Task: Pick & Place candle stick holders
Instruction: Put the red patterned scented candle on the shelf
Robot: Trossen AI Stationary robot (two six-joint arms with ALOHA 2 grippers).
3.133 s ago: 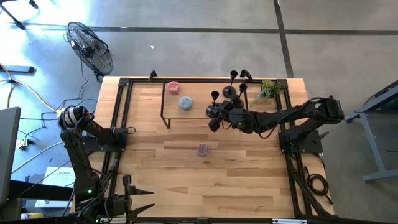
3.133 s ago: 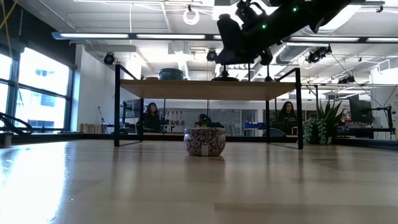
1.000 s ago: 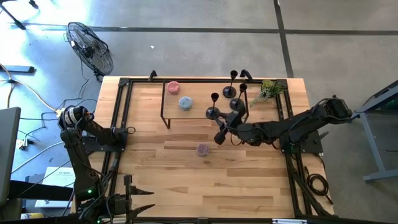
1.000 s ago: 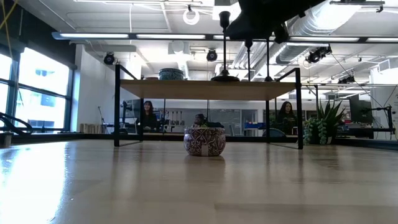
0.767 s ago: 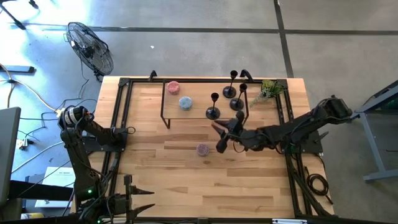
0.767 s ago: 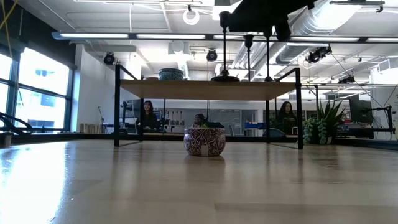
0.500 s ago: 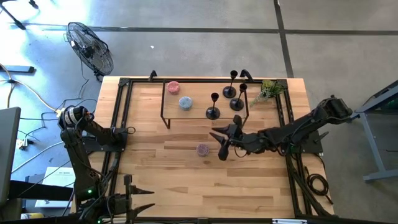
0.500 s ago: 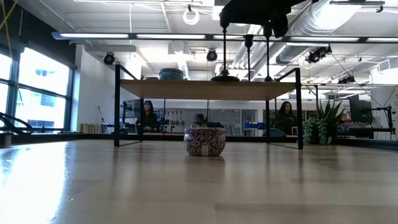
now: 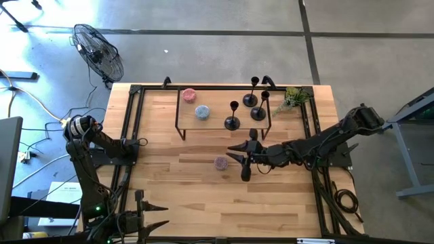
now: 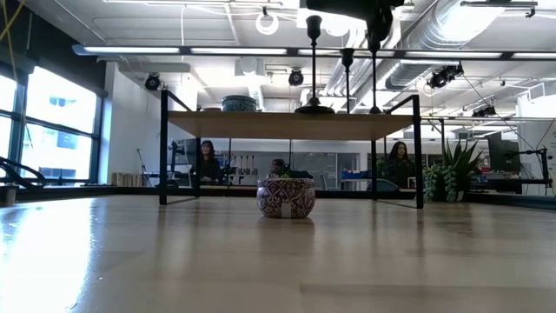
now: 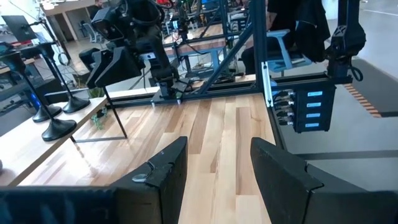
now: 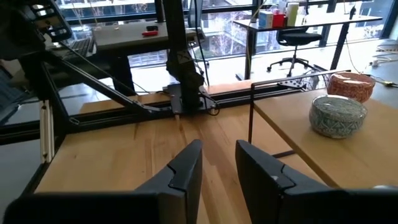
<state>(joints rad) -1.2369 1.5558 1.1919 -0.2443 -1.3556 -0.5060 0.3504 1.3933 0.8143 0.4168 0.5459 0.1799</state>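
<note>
- The three candle stick holders (image 9: 232, 123) are standing upright on the raised shelf (image 9: 213, 120), stems vertical.
- The right end effector (image 9: 241, 159) is hovering over the surface (image 9: 183, 196) in front of the shelf, fingers apart, gripping nothing, holders standing just beyond.
- A patterned tin (image 9: 221, 163) is sitting beside it.
- The left end effector (image 11: 214, 165) is waiting far off, fingers apart.

"Is it bright?"
"Yes. Sun comes in the windows (image 10: 52, 130) and shines on the table (image 10: 174, 261)."
"Blurry?"
"The table looks blurry up close. Far things look sharp."
</note>
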